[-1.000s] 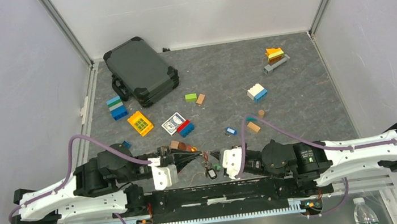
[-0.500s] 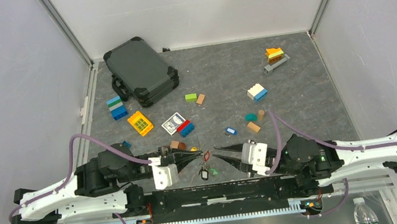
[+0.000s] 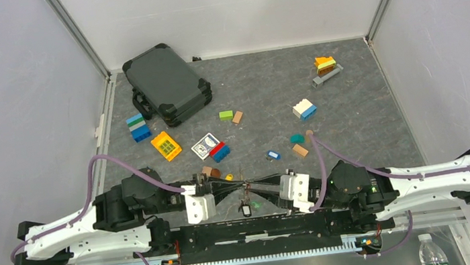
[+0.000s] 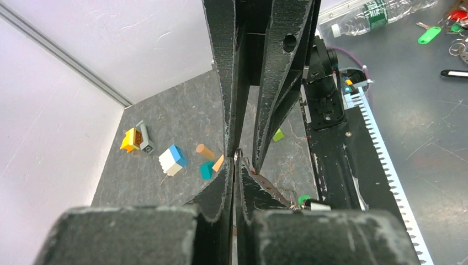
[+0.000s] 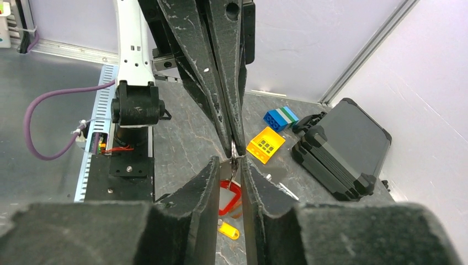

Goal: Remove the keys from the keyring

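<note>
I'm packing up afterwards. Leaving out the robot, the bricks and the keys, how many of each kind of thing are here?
Black case: 1
Card box: 1
Water bottle: 1
Total: 3

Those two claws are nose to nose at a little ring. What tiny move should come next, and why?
Probably the right gripper should close on the red key. The left gripper clamps the keyring, while the right's jaws stand apart, holding nothing, with that key showing between them.
</note>
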Robot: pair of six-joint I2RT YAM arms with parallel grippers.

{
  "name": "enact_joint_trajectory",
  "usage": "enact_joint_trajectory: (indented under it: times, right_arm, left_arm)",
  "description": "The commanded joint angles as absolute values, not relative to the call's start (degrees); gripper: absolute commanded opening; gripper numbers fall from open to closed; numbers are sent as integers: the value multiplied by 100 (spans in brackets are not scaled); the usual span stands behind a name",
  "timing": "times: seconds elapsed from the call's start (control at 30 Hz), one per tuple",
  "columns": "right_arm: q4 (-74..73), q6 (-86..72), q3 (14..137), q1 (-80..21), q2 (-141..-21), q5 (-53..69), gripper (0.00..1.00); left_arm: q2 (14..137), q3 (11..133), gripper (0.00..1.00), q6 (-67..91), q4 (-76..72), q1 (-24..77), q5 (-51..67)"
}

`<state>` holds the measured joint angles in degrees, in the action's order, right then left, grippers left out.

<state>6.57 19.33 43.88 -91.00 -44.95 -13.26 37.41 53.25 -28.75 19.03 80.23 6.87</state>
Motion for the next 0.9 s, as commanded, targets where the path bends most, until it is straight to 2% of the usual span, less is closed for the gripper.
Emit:
enact_joint_trajectory:
  times: [0.0, 0.2, 0.33, 0.4, 0.67, 0.77, 0.8, 0.87]
  right_arm:
    - [905, 1918, 4395, -9107, -4461, -1325, 23]
    - [888, 1907, 4386, -9106, -4455, -1348, 15]
    - [849, 1887, 4377, -9106, -4507, -1450, 23]
    - [856, 1873, 4375, -9105, -4509, -1442, 22]
    - [906, 1854, 4351, -9106, -4447, -1382, 2]
    - [733, 1838, 4468, -9106, -4482, -1452, 0]
    - [633, 1830, 4541, -9107, -4508, -1488, 0]
    - [387, 1828, 4717, -9110, -4579, -1565, 0]
  left_arm:
    - [3746, 5362, 2, -2673, 1354, 8051, 905]
    - [3723, 5344, 2, -2655, 1327, 8046, 928]
    - [3674, 5335, 2, -2651, 1292, 8046, 948]
    - [3657, 5335, 2, -2639, 1283, 8050, 949]
    - [3628, 5298, 2, -2607, 1281, 8050, 944]
    - [3591, 5308, 2, -2619, 1339, 8049, 879]
    - [3597, 5330, 4, -2640, 1411, 8044, 841]
    - [3619, 5413, 15, -2665, 1606, 8050, 767]
